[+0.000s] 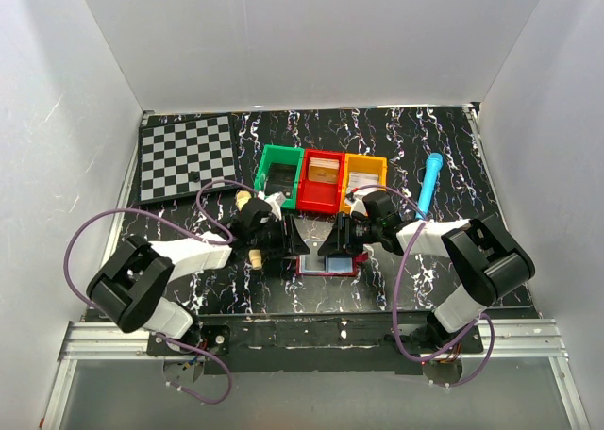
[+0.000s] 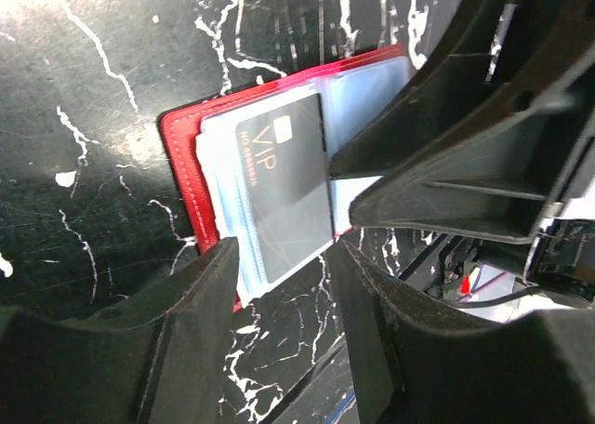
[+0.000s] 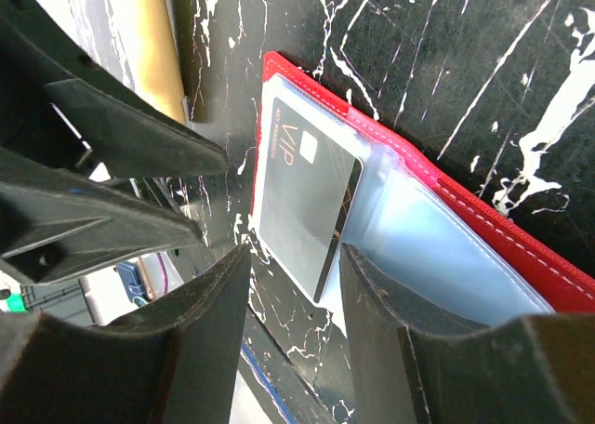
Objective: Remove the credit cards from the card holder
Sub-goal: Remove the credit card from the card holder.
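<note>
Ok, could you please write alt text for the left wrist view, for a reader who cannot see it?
An open red card holder lies on a black marbled table, a dark VIP card showing in its pale-blue plastic sleeves. The right gripper reaches in from the right, fingers at the card's edge; the left gripper frames the bottom, fingers apart.

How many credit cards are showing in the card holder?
1: a dark VIP card at the top sleeve of the open card holder. Others may be hidden in sleeves beneath.
</note>
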You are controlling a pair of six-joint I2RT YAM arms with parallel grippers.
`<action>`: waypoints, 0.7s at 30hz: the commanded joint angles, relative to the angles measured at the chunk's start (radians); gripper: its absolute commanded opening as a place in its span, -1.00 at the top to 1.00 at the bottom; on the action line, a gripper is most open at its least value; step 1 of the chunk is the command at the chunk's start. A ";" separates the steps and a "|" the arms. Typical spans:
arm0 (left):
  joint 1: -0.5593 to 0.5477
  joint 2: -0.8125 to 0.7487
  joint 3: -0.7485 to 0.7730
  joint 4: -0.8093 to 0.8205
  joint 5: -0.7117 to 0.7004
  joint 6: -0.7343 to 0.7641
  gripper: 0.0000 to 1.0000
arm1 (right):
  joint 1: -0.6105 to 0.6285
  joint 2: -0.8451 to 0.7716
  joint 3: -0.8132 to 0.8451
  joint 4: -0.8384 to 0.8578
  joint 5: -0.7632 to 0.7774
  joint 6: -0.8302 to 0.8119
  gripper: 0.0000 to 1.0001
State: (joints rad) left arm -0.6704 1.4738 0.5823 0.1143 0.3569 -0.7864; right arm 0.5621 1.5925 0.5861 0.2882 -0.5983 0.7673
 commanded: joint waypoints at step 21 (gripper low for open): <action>-0.003 0.085 0.030 0.108 0.067 0.001 0.20 | -0.001 0.011 0.015 0.028 -0.020 -0.003 -0.03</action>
State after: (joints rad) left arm -0.6708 1.5486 0.5846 0.2073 0.4114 -0.7925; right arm 0.5621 1.6054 0.5861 0.2905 -0.6056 0.7685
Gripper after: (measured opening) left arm 0.407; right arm 0.513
